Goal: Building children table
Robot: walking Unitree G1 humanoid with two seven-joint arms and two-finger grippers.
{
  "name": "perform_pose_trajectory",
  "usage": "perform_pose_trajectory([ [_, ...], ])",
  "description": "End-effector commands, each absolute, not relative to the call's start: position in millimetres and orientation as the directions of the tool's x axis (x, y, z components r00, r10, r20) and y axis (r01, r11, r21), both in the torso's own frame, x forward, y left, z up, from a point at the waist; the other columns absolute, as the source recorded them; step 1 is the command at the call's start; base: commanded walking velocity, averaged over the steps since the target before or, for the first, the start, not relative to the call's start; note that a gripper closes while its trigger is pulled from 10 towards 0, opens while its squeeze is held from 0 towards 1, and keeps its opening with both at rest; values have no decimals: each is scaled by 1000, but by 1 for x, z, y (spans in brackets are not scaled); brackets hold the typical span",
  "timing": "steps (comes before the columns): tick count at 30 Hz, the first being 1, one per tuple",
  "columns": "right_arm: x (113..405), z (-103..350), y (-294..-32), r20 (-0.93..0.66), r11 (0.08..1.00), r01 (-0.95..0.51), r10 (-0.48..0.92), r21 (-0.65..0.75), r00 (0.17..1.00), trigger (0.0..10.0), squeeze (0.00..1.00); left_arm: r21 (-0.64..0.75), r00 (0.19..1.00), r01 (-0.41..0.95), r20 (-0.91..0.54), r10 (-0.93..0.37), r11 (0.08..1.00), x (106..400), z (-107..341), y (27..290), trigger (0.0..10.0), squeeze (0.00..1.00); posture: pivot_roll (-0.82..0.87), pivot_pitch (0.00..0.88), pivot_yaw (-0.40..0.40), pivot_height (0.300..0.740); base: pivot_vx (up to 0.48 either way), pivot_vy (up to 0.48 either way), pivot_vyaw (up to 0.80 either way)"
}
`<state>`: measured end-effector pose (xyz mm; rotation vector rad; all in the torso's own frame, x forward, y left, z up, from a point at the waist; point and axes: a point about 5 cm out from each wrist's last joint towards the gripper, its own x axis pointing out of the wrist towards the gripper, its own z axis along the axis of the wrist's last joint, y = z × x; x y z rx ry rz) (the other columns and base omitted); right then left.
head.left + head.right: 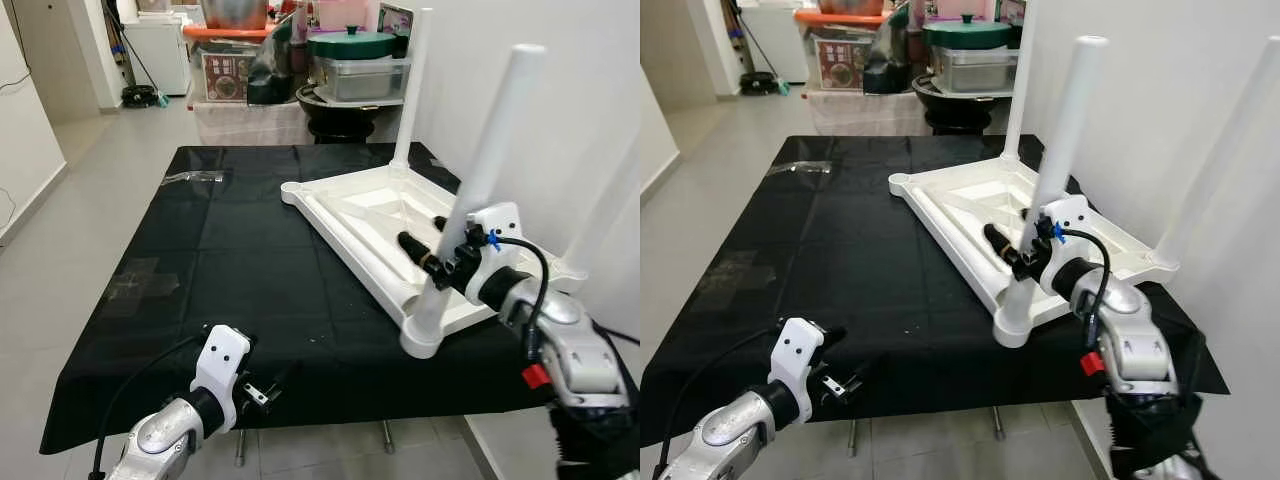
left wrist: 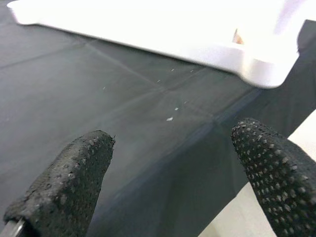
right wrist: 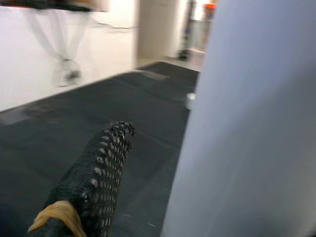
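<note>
— So where is the white plastic children's table top (image 1: 370,225)?
— Upside down on the black-covered table (image 1: 230,260), right side.
— And the right gripper (image 1: 432,247)?
— Fingers open around the near white tube leg (image 1: 480,180).
— The left gripper (image 1: 262,392)?
— At the near edge, fingers apart.
</note>
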<state>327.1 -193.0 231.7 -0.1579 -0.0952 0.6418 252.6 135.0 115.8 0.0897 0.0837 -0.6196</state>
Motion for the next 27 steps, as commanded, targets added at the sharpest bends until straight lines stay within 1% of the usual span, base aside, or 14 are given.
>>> perform_pose_trajectory([
  [1, 326, 237, -179, 52, 719, -661, 684, -214, 727, 10000, 0, 57, 809, 584, -122, -575, 810, 253, 113, 137, 10000, 0, 62, 0, -57, 740, 0, 0, 0],
  [2, 329, 238, -178, 52, 703, -677, 701, -218, 711, 4275, 0, 57, 809, 585, -122, -576, 809, 252, 113, 138, 10000, 0, 70, 0, -63, 740, 0, 0, 0],
  [4, 331, 239, -178, 53, 693, -687, 711, -217, 701, 4275, 0, 57, 808, 585, -122, -576, 809, 252, 114, 138, 10000, 0, 78, 0, -69, 740, 0, 0, 0],
  [5, 333, 240, -178, 54, 685, -698, 721, -208, 691, 235, 0, 55, 811, 581, -124, -572, 812, 251, 113, 140, 10000, 0, 79, 0, -70, 740, 0, 0, 0],
  [12, 340, 234, -187, 30, 713, -663, 686, -231, 727, 0, 0, 53, 815, 574, -129, -565, 817, 248, 112, 141, 10000, 0, 76, 0, -71, 740, 0, 0, 0],
  [13, 344, 227, -193, -7, 759, -613, 627, -217, 779, 0, 0, 52, 814, 575, -128, -566, 816, 248, 112, 141, 10000, 0, 72, 0, -69, 740, 0, 0, 0],
  [14, 344, 227, -193, -7, 759, -613, 627, -217, 779, 0, 0, 52, 814, 575, -128, -566, 816, 248, 112, 141, 10000, 0, 72, 0, -69, 740, 0, 0, 0],
  [16, 352, 216, -200, -41, 875, -441, 443, -200, 896, 0, 0, 49, 812, 578, -127, -569, 814, 248, 112, 139, 10000, 0, 70, 0, -68, 740, 0, 0, 0],
  [17, 352, 216, -200, -41, 875, -441, 443, -200, 896, 0, 0, 49, 812, 578, -127, -569, 814, 248, 112, 139, 10000, 0, 70, 0, -68, 740, 0, 0, 0],
  [18, 356, 211, -204, -46, 929, -304, 301, -213, 953, 0, 0, 48, 811, 580, -127, -571, 813, 248, 112, 139, 10000, 0, 68, 0, -65, 740, 0, 0, 0],
  [19, 356, 211, -204, -46, 929, -304, 301, -213, 953, 0, 0, 48, 811, 580, -127, -571, 813, 248, 112, 139, 10000, 0, 68, 0, -65, 740, 0, 0, 0],
  [21, 357, 206, -219, -38, 972, 28, -38, -235, 999, 0, 0, 46, 809, 583, -128, -574, 811, 248, 112, 138, 10000, 0, 64, 0, -59, 740, 0, 0, 0],
  [23, 344, 198, -219, -25, 943, 268, -278, -198, 960, 0, 0, 45, 804, 589, -128, -581, 807, 247, 112, 136, 10000, 0, 66, 0, -62, 740, 0, 0, 0],
  [27, 338, 195, -213, -30, 933, 312, -322, -180, 946, 0, 0, 45, 803, 591, -127, -582, 805, 248, 112, 136, 10000, 0, 66, 0, -61, 740, 0, 0, 0],
])
